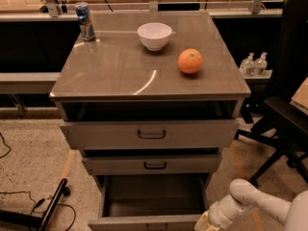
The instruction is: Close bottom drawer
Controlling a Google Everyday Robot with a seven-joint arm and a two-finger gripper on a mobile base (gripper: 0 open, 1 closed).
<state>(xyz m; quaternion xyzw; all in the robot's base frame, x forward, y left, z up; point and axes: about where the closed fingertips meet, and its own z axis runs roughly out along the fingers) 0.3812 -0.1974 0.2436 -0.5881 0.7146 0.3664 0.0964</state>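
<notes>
Grey-beige metal bottom drawer (pixel 151 198) pulled well out, lowest of three, box gaping. Pale gripper (pixel 204 223) low at its front right corner, grip state impossible to tell; black office chair (pixel 285 117) crowding the right.

gripper (pixel 206 223) right of bottom drawer (pixel 144 222), bowl (pixel 154 35) behind orange (pixel 190 61)

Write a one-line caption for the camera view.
Bottom drawer stands open, end effector at its front right corner; bowl, orange and can sit on the cabinet top.
</notes>
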